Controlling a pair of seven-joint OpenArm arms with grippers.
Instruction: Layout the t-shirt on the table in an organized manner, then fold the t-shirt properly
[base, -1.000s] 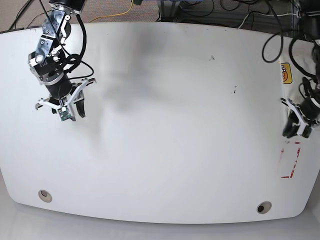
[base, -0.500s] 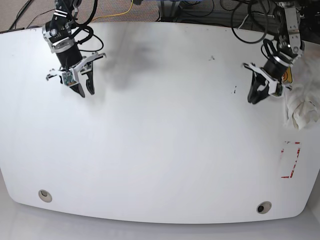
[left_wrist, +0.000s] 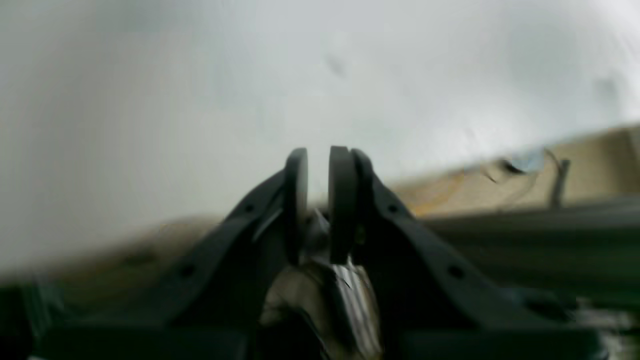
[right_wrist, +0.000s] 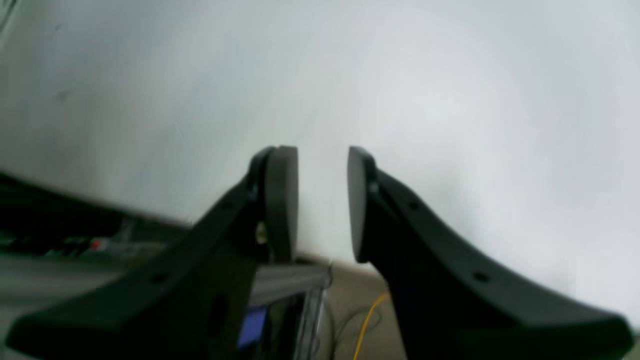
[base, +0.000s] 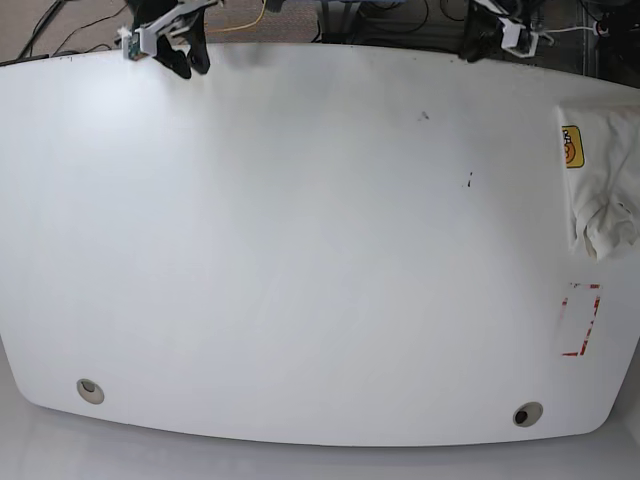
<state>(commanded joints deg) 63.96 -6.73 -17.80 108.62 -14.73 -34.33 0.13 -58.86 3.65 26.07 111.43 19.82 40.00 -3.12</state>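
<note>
The off-white t-shirt (base: 605, 170) lies bunched at the right edge of the white table (base: 300, 250). An orange-and-yellow patch (base: 571, 146) shows on it, and a crumpled lump (base: 610, 225) lies at its near end. No gripper touches it. My left gripper (base: 477, 48) hangs over the far edge at top right. In the blurred left wrist view its fingers (left_wrist: 295, 200) stand almost together around the left gripper (left_wrist: 318, 155), holding nothing. My right gripper (base: 190, 65) is at the far left corner. In the right wrist view the right gripper (right_wrist: 322, 160) is open and empty.
Two round grey grommet holes (base: 90, 391) (base: 527, 414) sit near the front edge. A red-outlined tape mark (base: 582, 320) is at the right, below the shirt. Small dark specks (base: 424, 116) dot the top. Cables, one of them yellow (base: 250, 20), lie beyond the far edge.
Both arms have pulled back to the table's far edge. The left gripper left the right side, and the t-shirt still lies there, just as it did half a second ago.
</note>
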